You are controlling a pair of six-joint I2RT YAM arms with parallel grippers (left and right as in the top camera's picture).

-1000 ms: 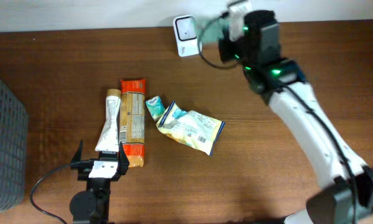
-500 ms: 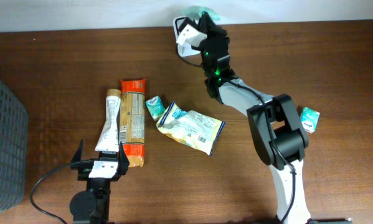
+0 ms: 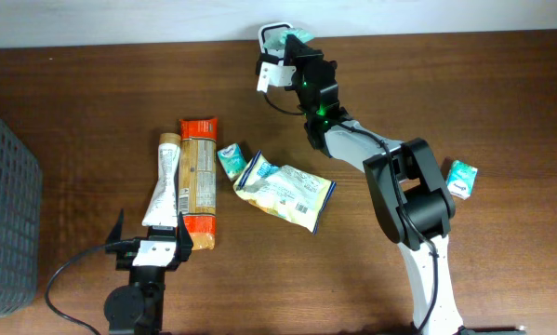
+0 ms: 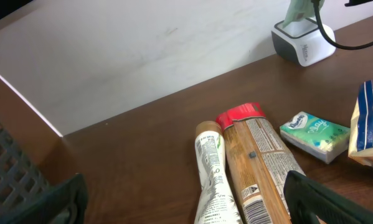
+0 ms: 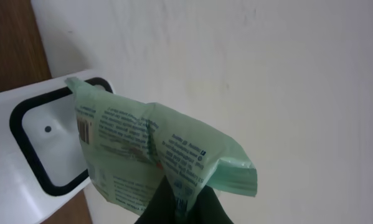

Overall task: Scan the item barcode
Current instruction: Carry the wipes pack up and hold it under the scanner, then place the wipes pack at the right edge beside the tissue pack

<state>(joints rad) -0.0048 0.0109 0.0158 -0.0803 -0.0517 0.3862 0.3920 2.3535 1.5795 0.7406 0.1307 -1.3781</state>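
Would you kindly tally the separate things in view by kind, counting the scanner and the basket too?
Small teal packs: 2
Green pouch: 1
Tube: 1
Long orange-ended packet: 1
Snack bag: 1
Scanner: 1
Basket: 1
Total: 8

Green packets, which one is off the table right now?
The pale green packet pinched in the right gripper, held at the white scanner. The left tissue pack and right tissue pack lie on the table.

right gripper point(image 3: 292, 48) swung over scanner point(image 5: 46, 149), green packet point(image 5: 142, 149) apparently facing its window
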